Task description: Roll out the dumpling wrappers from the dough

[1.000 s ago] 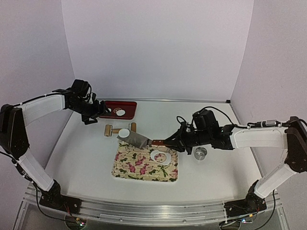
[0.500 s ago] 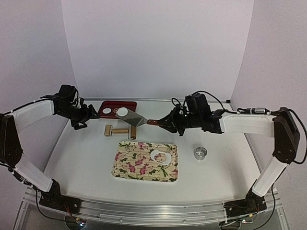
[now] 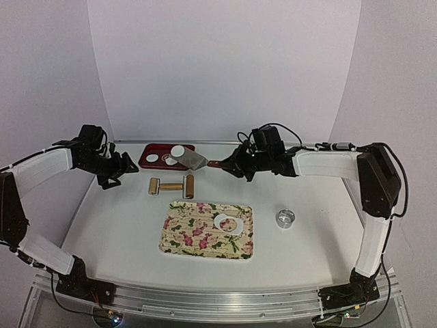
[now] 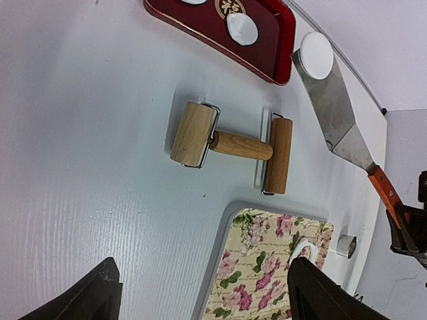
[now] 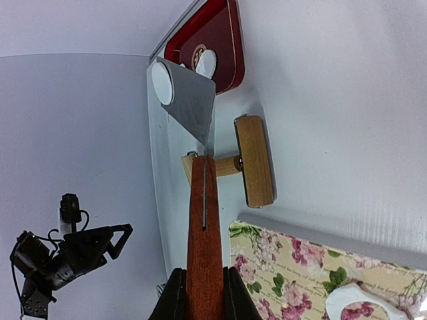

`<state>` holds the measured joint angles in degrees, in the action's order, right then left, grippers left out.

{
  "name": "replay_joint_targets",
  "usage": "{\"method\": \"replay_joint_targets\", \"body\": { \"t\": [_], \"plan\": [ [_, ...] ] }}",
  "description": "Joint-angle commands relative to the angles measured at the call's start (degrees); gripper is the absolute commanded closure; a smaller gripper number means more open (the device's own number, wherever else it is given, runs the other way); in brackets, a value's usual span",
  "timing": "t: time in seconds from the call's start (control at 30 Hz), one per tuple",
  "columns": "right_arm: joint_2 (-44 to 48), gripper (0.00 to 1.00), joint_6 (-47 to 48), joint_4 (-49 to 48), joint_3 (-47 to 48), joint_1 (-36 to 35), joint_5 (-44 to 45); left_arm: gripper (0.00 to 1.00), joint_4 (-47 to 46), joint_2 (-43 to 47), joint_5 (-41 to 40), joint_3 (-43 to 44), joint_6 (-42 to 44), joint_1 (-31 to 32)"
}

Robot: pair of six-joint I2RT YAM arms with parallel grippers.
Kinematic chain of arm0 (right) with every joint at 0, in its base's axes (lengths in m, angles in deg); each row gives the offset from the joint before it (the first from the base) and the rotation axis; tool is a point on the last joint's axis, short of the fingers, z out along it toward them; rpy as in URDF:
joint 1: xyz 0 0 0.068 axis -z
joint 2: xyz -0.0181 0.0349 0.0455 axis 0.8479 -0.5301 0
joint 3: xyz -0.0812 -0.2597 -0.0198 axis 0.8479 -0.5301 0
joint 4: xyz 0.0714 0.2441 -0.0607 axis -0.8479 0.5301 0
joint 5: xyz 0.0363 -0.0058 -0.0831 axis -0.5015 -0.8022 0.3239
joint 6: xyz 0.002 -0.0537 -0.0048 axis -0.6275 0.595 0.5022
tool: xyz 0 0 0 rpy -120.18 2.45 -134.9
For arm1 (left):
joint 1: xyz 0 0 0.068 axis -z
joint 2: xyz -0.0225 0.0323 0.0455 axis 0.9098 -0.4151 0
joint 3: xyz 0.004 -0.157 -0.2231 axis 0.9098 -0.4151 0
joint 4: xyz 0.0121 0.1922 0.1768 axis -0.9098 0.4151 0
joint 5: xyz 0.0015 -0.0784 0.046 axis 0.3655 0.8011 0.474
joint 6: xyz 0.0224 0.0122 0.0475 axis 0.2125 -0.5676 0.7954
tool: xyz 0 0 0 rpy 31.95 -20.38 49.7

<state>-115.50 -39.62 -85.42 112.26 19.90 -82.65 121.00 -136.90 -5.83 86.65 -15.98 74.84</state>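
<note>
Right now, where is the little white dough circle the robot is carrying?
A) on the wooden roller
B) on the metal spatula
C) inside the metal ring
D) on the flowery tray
B: the dumpling wrapper lies on the tip of the spatula, whose handle the right end effector grips, beside the red tray.
</note>
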Motion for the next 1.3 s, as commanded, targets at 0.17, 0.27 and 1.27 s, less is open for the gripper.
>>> {"method": "replay_joint_targets", "body": {
  "t": [0.17, 0.27, 1.27],
  "plan": [
    [-7.13, 1.00, 9.78, -1.66, 11.94, 1.76, 1.66, 0.13, -1.77, 4.12, -0.88, -1.46, -1.51, -0.38],
    [-9.12, 1.00, 12.76, 0.17, 15.71, 1.98, 2.59, 0.13, -2.03, 5.00, -1.63, -2.03, -1.53, -0.46],
    [-16.70, 1.00, 40.65, 14.69, 31.41, 2.35, 14.76, 0.12, -2.16, 5.65, -2.79, -5.32, -1.84, -0.77]
  ]
}}
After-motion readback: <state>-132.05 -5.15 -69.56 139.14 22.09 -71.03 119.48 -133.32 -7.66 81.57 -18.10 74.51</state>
